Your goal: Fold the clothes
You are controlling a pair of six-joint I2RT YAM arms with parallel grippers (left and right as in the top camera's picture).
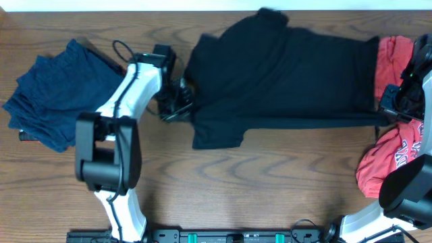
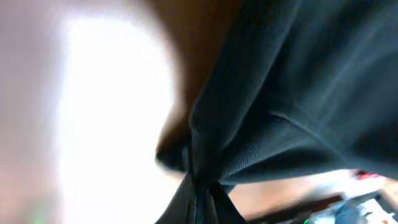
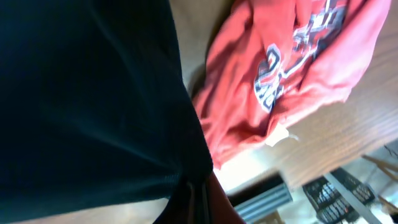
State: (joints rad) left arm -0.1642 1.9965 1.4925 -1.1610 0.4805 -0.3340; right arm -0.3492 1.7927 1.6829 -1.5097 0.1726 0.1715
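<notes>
I have the black shirt (image 1: 283, 74) stretched across the middle of the desk (image 1: 270, 196), reaching toward its right edge. My left gripper (image 1: 177, 102) is clamped shut on the shirt's left edge, with the cloth bunched into a tight pinch in the wrist view. My right gripper (image 1: 391, 106) is closed on the right edge in the same way.

Both pinches look thin to me, so a hard or uneven pull could slip the fabric out of one grip or skew the fold. The lower left part of the shirt juts out toward the front edge and may fold crooked. The coral-red T-shirt (image 1: 388, 158) lies right beside my right grip and could get dragged along. The navy garments (image 1: 57, 94) sit well clear, at the left end of the desk.

I see no bin or basket anywhere.
</notes>
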